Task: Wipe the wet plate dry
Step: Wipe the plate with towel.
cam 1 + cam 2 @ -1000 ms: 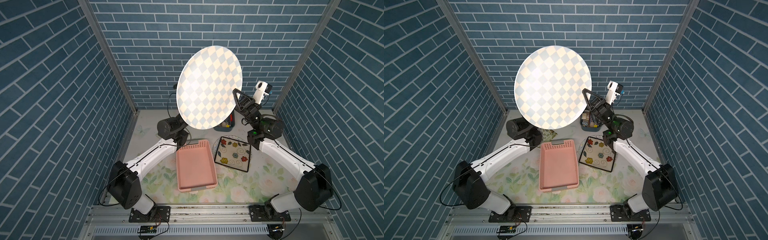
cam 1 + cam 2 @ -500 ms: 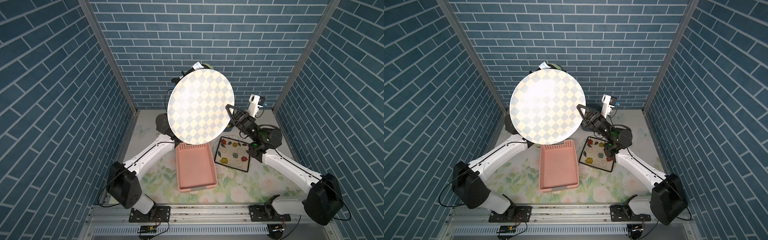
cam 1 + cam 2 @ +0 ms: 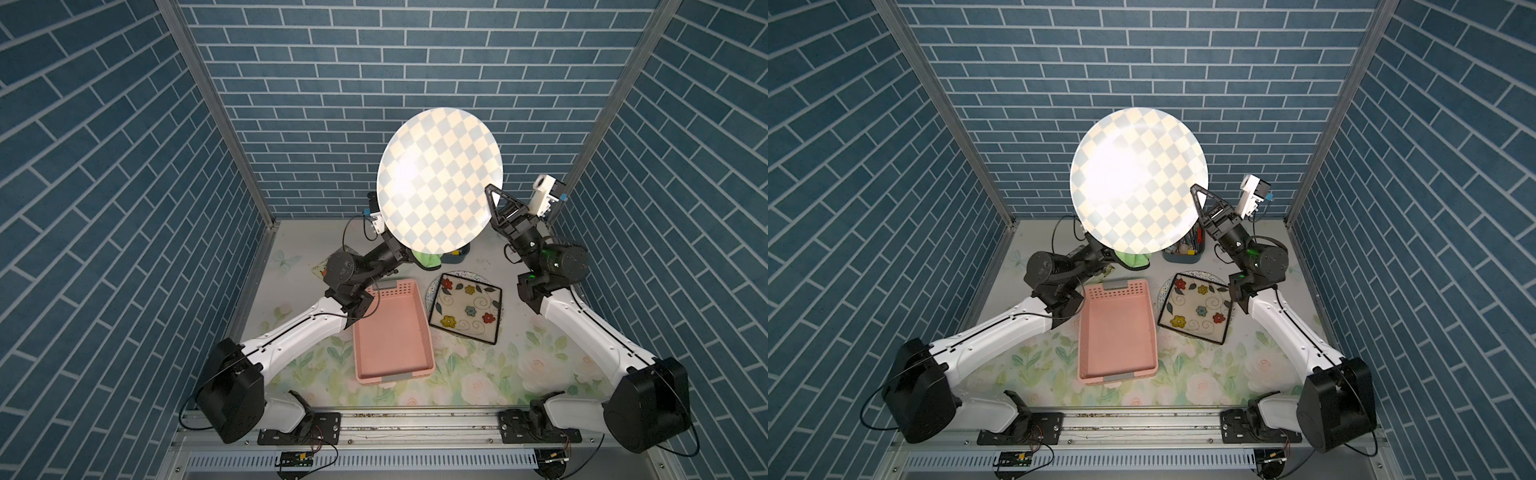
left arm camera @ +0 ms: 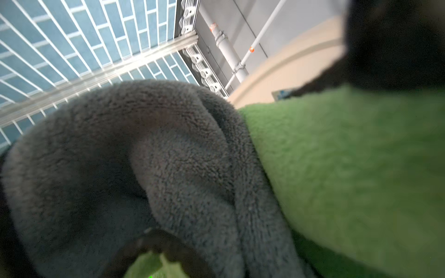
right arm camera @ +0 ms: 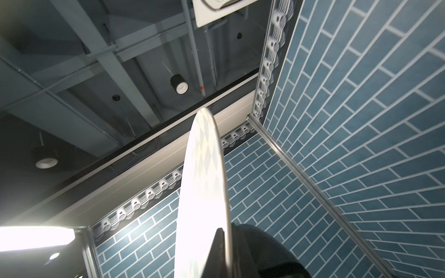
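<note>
The plate (image 3: 439, 180) (image 3: 1138, 178) is round with a pale checker pattern. It is held up in the air, tilted with its face toward the top views. My right gripper (image 3: 490, 195) (image 3: 1196, 195) is shut on its right rim, and in the right wrist view the plate (image 5: 204, 192) stands edge-on between the jaws of the right gripper (image 5: 225, 233). A green and grey cloth (image 3: 428, 259) (image 3: 1133, 258) shows under the plate's lower rim. My left gripper is hidden behind the plate, shut on this cloth (image 4: 144, 156), which lies against the plate's beige back (image 4: 289, 65).
A pink basket (image 3: 390, 328) sits at the middle of the flowered table. A square flowered dish (image 3: 467, 307) lies to its right. A dark utensil holder (image 3: 1183, 249) stands at the back, partly behind the plate. The brick walls stand close on three sides.
The plate swung down and left half a second ago, then back up to the right. The left wrist showed over its top rim; now the cloth shows under its lower rim.
</note>
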You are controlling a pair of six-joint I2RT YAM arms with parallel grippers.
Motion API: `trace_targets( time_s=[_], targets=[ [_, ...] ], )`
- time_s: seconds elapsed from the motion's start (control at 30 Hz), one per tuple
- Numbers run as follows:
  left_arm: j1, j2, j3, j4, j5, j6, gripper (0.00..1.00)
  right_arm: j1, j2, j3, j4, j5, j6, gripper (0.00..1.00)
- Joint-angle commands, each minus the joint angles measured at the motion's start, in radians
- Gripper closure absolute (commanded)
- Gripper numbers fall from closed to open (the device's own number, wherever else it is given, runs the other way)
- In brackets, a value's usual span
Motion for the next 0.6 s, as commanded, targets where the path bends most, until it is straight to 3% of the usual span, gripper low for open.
trace_targets(
  time_s=[0.0,0.07,0.13,0.23,0.3,0.4,0.57],
  targets=[
    [0.041,-0.127,0.019,-0.022,0.078,0.121,1.00,-0.081,-0.048,-0.067,-0.087,0.127,-0.097,1.00],
    [0.092,-0.180,0.026,-0.176,0.068,0.214,1.00,-0.120,-0.092,-0.120,-0.127,0.138,-0.094,1.00],
    [0.131,-0.230,0.062,-0.408,0.023,0.385,1.00,-0.154,-0.144,-0.162,-0.200,0.150,-0.108,1.00],
    [0.131,-0.262,0.200,-0.892,-0.209,0.700,1.00,-0.169,-0.220,-0.194,-0.368,0.171,-0.227,1.00],
    [0.132,-0.265,0.242,-1.070,-0.343,0.809,1.00,-0.170,-0.266,-0.201,-0.506,0.194,-0.313,1.00],
    [0.133,-0.271,0.227,-1.165,-0.463,0.885,1.00,-0.171,-0.327,-0.237,-0.626,0.225,-0.392,1.00],
    [0.131,-0.229,0.203,-1.176,-0.451,0.917,1.00,-0.170,-0.384,-0.320,-0.727,0.229,-0.415,1.00]
  ],
)
